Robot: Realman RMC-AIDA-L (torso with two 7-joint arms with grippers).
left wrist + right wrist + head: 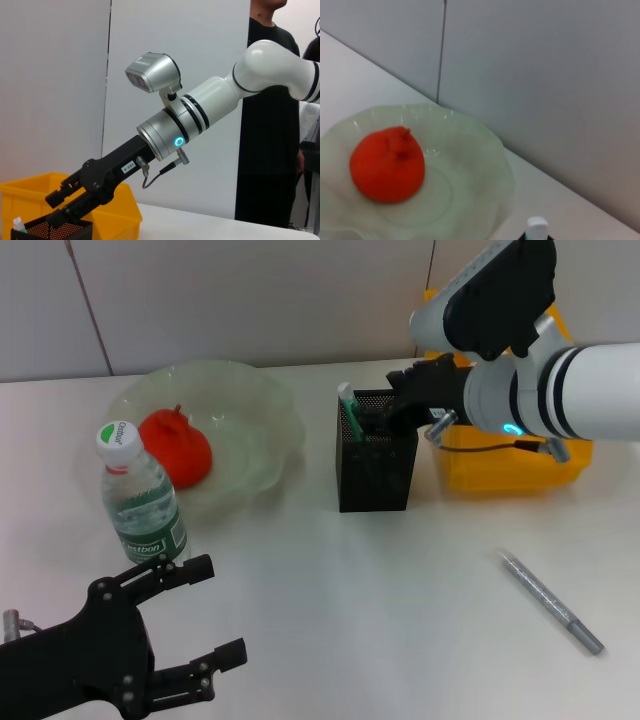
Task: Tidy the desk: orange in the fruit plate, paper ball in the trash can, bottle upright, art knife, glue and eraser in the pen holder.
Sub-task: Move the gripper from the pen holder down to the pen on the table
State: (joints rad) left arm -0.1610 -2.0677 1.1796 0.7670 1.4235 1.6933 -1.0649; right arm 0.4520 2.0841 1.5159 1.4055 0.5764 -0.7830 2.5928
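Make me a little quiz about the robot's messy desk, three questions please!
1. True or false: the orange lies in the fruit plate.
2. Is the bottle A) upright or B) lying down?
3. Which gripper is at the pen holder?

Key:
1. True.
2. A.
3. The right gripper, over its rim; the left gripper waits near the bottle, jaws open.
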